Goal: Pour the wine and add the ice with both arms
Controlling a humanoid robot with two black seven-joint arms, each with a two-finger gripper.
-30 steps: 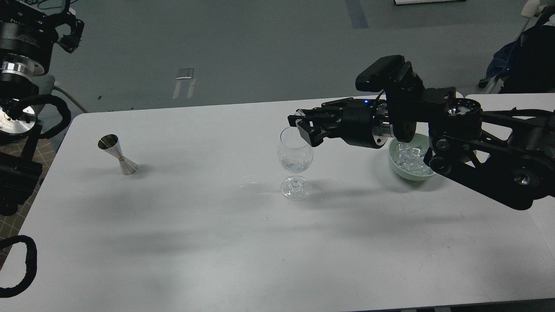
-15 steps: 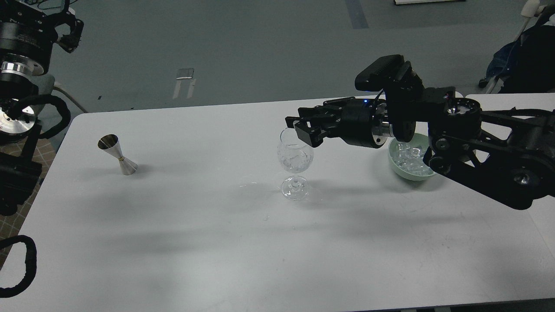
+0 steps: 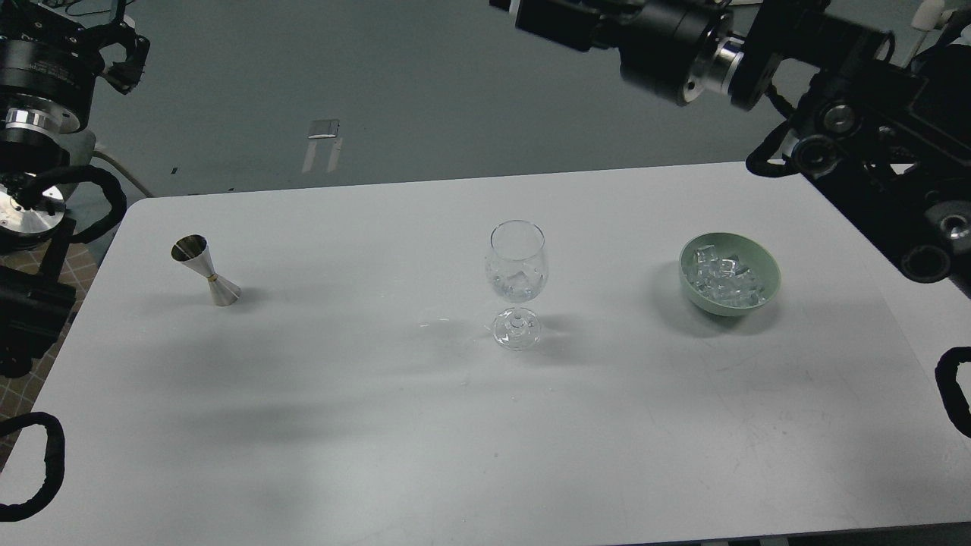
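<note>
The glass (image 3: 516, 282) stands upright near the middle of the white worktop (image 3: 379, 425), its stem vertical and its mouth facing straight up. In its bowl we see glassy cubes of ice (image 3: 518, 286) lying low, well below the rim (any wine among them is too clear for us to make out). To the right of the glass, well apart from it, sits a pale green bowl (image 3: 766, 262) with a heap of whitish, glinting ice cubes (image 3: 724, 279) inside. To the left of the glass, also well apart, a steel jigger (image 3: 205, 271) stands tilted, its open cup leaning up and to the left.

Our right arm (image 3: 857, 114) reaches high above and behind the glass, clear of it; its gripper (image 3: 542, 15) is cut off by the top edge, so we cannot tell how its jaws stand. Our left arm (image 3: 34, 136) hangs far left of the glass, off the worktop; its gripper (image 3: 114, 45) is dark and its jaws cannot be told apart.
</note>
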